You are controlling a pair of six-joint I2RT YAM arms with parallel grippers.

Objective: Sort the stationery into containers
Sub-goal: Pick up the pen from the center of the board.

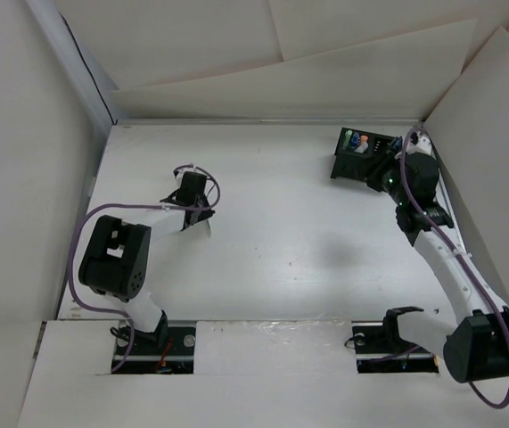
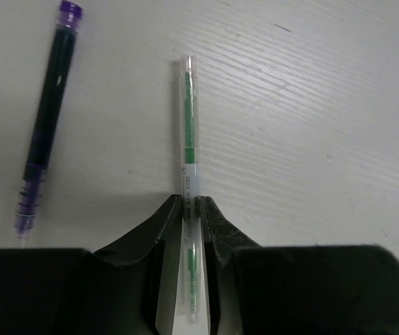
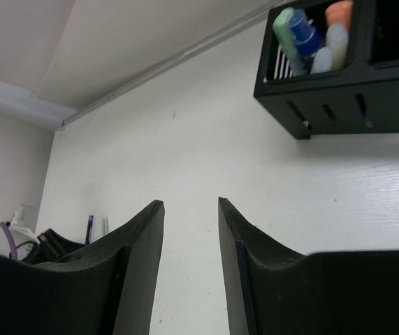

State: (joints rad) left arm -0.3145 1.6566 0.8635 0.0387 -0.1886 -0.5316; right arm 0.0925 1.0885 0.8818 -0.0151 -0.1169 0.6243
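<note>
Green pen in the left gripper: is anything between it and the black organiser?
Nothing visible: only bare table lies between the green pen and the organiser. The right gripper, open, is close beside the organiser.

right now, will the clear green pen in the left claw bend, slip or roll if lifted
Probably stiff: the clear green pen runs straight out of the left claw. Its slim, smooth, round barrel looks light but could slip or pivot, with roughly half its length overhanging. Set down, it would likely roll.
</note>
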